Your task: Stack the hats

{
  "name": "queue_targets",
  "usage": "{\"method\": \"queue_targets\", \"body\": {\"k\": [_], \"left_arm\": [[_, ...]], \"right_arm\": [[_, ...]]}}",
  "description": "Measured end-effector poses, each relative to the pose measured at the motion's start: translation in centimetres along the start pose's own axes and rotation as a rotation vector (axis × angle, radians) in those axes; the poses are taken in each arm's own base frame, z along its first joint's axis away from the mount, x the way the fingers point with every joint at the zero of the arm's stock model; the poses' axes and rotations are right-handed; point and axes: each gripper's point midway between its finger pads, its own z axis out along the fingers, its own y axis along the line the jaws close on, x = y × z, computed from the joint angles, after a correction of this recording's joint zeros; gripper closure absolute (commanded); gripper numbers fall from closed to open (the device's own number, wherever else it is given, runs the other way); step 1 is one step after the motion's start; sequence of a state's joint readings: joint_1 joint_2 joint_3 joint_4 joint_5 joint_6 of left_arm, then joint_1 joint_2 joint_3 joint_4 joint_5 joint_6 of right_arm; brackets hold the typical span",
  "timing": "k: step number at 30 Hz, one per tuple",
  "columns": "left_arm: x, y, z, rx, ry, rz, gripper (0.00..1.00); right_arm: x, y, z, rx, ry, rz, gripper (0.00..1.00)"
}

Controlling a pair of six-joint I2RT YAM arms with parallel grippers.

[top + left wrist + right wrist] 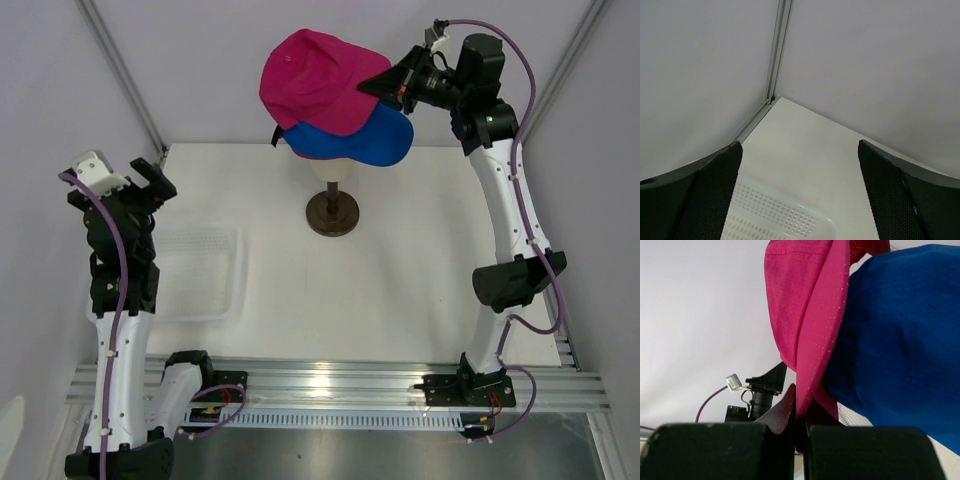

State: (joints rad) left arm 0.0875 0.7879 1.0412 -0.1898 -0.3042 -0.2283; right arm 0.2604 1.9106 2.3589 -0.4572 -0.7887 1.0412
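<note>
- Right tool [392,88] is pinching the pink hat [315,80] by its brim, jaws nearly closed on the fabric.
- Pink hat is hanging tilted at far centre, its crown reaching left from the tool and overlapping the blue hat [370,140], which is sitting on the mannequin head [333,172].
- Both brims are pointing right, so the axes are roughly matching; the pink crown is probably needing to come down onto the blue one.
- Left tool [148,180] is gaping wide and holding nothing, over the basket [215,285] at left, well apart from the hats.

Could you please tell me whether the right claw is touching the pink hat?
Touching. The right wrist view shows the right claw closed on the pink hat at its brim, the fabric pinched with no gap.
</note>
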Motion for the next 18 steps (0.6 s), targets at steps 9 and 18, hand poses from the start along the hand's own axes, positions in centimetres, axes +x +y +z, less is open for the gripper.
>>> {"method": "queue_targets", "body": {"k": [9, 18], "left_arm": [[1.9, -1.1, 1.3, 0.04, 0.064, -0.027, 0.01], [3.0, -1.6, 1.9, 0.057, 0.098, -0.037, 0.0]], "right_arm": [[-0.3, -1.6, -2.7, 0.024, 0.029, 0.039, 1.0], [-0.2, -5.0, -4.1, 0.055, 0.079, 0.112, 1.0]]}}
